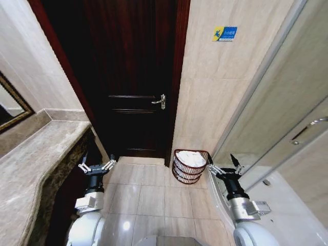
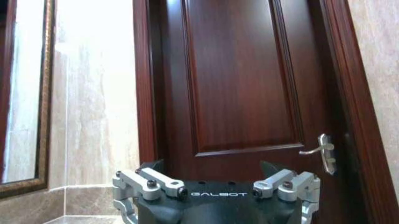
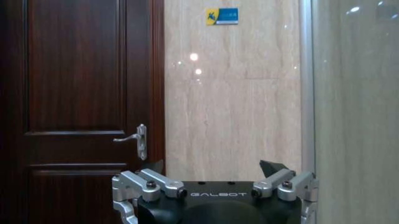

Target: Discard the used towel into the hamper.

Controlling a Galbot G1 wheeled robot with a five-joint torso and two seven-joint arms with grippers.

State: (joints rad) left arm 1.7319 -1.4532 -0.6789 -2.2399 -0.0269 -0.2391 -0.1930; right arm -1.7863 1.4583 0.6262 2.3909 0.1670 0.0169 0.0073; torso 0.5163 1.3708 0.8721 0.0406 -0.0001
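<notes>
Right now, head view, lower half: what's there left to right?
Grey marble counter → left gripper, open → dark wooden door → red-brown wire hamper holding white towel → right gripper, open.

Door (image 1: pixel 136 77): dark brown wood, shut, straight ahead beyond the fingers.
Handle (image 1: pixel 160 101): silver, on the door.
Sticker (image 1: pixel 224 34): blue, high on the wall.
Counter (image 1: pixel 36 169): grey stone.

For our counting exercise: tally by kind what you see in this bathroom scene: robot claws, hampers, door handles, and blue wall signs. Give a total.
Claws: 2 (left claw, right claw, both open, held well above the floor)
Hamper: 1, with white cloth inside
Door handles: 2
Blue sign: 1
Total: 6
</notes>
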